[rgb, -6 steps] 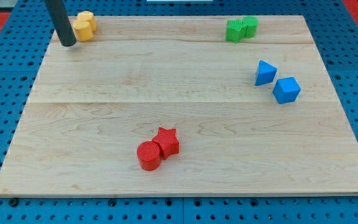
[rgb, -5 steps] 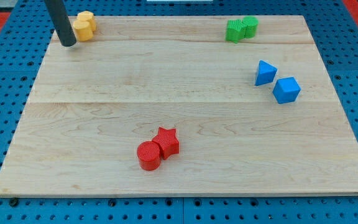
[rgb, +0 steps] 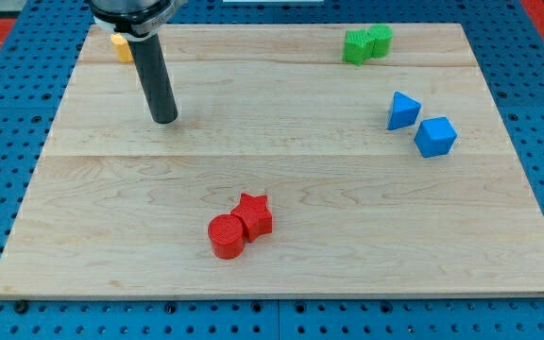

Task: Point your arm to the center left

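On the wooden bench (rgb: 281,274), my tip (rgb: 164,119) stands left of middle, touching no block, well apart from the yellow block (rgb: 120,45), carrying nothing; you should probably steer it further toward the view's left edge.

My tip (rgb: 164,120) sits on the wooden desk (rgb: 281,274), well up and to the view's left of the red star (rgb: 254,213). A red cylinder (rgb: 226,236) touches that star's lower left. Far right of the star are a blue triangular block (rgb: 402,110) and a blue cube (rgb: 434,136); green blocks (rgb: 365,43) sit at top right, and a yellow block (rgb: 121,44) peeks out behind the rod.
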### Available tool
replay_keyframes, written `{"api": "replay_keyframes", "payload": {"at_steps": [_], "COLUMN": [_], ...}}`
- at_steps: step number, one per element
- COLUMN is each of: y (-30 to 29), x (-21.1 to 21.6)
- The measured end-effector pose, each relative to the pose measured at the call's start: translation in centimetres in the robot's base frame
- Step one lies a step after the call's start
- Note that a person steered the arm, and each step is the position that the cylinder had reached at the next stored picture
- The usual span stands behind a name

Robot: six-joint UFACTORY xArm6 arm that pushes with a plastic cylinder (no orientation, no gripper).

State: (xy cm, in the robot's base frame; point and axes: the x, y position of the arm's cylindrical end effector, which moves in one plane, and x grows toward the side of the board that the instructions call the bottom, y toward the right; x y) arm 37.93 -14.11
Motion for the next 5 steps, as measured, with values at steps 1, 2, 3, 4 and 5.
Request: {"api": "replay_keyframes", "payload": {"at_steps": [1, 2, 3, 4, 5], "y": [0.2, 0.2, 0.1, 0.3, 0.3], "x": [-0.9, -0.7, -0.8, -0.1, 0.7]}}
